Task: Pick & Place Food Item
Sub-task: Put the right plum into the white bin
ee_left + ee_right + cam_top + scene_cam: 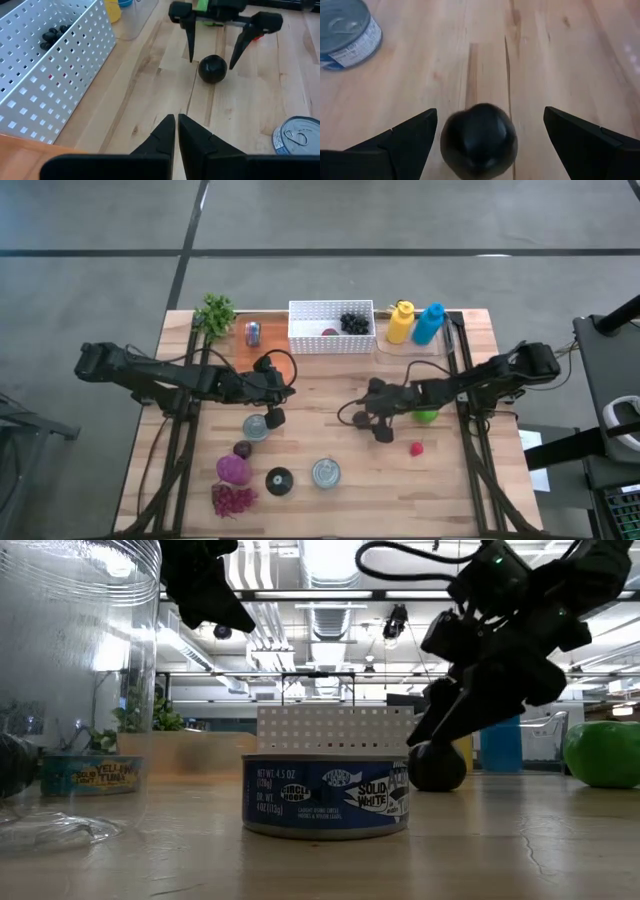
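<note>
Two arms reach in over the wooden counter (320, 395). On the left, the left end effector (176, 131) hangs with its fingers pressed together and empty, above the boards near a tuna can (256, 426), just in front of the white perforated basket (331, 340).

Toward the middle lies the task's thing, a small dark round fruit (478, 139), probably a plum, though the views are too poor to be sure. It rests on the bare counter between the spread fingers of the right end effector (214, 48), which is wide open and touches nothing. The fruit looks light, smooth-skinned and likely a little slippery; being round, it could roll if nudged on one side. A hold across its widest part, both pads closing evenly and gently, would suit it best, since the flesh may bruise.

Farther right sit a green apple (426, 416) and a small red fruit (416, 448).

The counter is flat, pale planked wood with seams running along it. Behind it, an office-like room shows ceiling lights.
</note>
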You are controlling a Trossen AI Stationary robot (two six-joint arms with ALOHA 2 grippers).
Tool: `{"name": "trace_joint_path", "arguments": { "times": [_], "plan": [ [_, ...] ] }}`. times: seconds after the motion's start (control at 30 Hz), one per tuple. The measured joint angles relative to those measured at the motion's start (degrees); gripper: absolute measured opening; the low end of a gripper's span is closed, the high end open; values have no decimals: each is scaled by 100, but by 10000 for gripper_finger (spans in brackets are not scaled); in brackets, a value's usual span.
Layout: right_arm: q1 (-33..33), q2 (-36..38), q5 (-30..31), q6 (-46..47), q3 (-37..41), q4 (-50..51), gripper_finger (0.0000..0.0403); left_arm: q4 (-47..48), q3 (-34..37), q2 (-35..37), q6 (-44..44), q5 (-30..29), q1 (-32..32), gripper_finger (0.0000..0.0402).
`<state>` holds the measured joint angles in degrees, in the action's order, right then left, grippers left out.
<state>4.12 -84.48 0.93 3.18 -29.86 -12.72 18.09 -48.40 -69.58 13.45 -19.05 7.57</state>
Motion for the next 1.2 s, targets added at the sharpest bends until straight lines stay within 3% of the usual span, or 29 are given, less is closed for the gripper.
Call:
{"name": "trace_joint_path", "arguments": {
  "times": [0.37, 1.2],
  "plan": [
    [0, -656, -234, -24, -141, 3, 364, 2, 0, 2, 0, 0, 0, 26],
    [0, -719, -243, -86, -250, -2, 363, 2, 0, 0, 2, 0, -2, 26]
  ]
}}
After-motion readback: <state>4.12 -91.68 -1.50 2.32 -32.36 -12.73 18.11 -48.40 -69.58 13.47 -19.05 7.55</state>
